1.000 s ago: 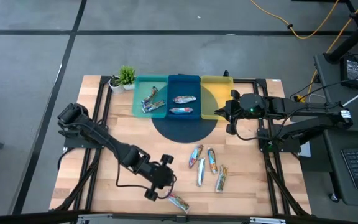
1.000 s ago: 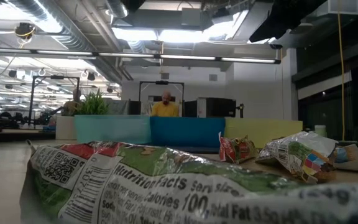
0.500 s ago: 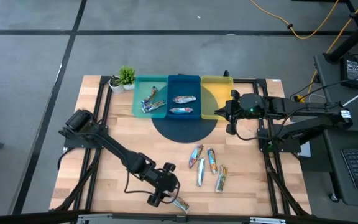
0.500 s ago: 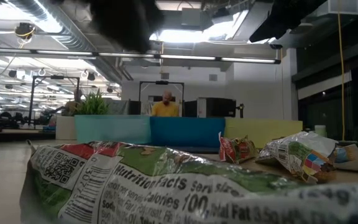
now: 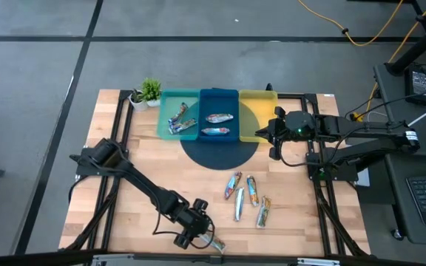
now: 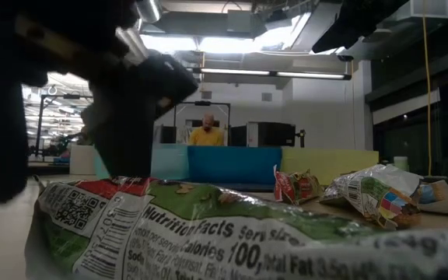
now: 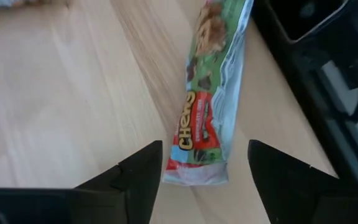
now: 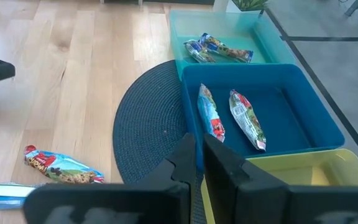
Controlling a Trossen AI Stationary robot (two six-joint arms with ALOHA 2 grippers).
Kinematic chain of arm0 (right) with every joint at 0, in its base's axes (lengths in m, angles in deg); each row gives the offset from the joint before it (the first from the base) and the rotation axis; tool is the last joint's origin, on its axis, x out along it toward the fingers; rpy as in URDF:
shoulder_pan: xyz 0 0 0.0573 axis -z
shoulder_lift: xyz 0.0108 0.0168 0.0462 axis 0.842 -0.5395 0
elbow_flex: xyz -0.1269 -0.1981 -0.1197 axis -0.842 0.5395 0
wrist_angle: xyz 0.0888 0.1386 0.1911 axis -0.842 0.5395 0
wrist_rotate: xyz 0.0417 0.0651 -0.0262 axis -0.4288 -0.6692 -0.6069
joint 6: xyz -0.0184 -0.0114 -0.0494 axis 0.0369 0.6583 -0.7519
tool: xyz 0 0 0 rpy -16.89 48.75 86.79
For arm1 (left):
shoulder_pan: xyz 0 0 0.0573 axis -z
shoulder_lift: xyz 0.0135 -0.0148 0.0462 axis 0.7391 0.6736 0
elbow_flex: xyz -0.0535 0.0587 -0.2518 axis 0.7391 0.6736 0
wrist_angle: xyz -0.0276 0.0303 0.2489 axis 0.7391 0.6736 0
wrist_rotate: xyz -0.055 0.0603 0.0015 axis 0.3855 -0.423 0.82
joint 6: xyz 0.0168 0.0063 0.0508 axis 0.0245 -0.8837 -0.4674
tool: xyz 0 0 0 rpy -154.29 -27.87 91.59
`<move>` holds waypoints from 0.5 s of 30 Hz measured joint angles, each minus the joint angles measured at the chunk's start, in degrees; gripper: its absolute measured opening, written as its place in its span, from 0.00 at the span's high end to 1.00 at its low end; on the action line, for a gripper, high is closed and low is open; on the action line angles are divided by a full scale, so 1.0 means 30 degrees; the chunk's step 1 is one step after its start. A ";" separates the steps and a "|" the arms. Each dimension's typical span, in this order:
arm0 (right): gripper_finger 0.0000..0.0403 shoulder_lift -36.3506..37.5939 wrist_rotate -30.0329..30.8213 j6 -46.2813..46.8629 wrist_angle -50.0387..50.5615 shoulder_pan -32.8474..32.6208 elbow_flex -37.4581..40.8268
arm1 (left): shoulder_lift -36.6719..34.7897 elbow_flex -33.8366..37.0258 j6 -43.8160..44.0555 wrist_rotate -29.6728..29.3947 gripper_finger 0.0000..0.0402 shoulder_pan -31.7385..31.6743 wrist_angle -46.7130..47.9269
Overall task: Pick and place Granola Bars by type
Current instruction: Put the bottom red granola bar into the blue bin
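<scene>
A green and red granola bar (image 7: 211, 93) lies flat on the wood at the table's near edge (image 5: 213, 242), and it fills the low view (image 6: 208, 233). My left gripper (image 7: 204, 149) stands open just over it, one finger on each side of the bar's near end, touching nothing. Several more bars (image 5: 246, 198) lie loose on the table's middle right. Blue bars (image 5: 180, 122) lie in the teal tray and two multicoloured bars (image 8: 229, 118) in the blue tray. My right gripper (image 8: 197, 152) hangs shut by the yellow tray (image 5: 261, 100).
A dark round mat (image 5: 220, 151) lies in front of the three trays. A small potted plant (image 5: 148, 92) stands at the far left. A black frame rail (image 7: 328, 81) runs along the table's near edge beside the bar. A person sits in the room behind.
My left gripper has moved toward the table's near edge and come down over the green and red bar; it now shows large in the low view, where it did not a second ago. The bar has stayed put.
</scene>
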 joint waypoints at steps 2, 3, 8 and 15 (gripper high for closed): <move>0.92 0.0003 0.0000 0.0004 0.0000 -0.0002 0.0000 | 0.0241 0.0000 0.0000 0.0021 0.44 -0.0022 -0.0063; 0.92 -0.0003 0.0000 0.0004 0.0000 -0.0006 0.0000 | 0.0373 0.0000 0.0007 0.0021 0.44 -0.0022 -0.0063; 0.92 -0.0004 -0.0014 0.0019 0.0000 0.0001 0.0000 | 0.0552 0.0000 0.0466 0.0021 0.48 -0.0040 -0.0121; 0.92 0.0003 -0.0160 0.0026 0.0000 0.0001 0.0000 | 0.0557 0.0000 0.0964 0.0035 0.63 -0.0036 -0.0121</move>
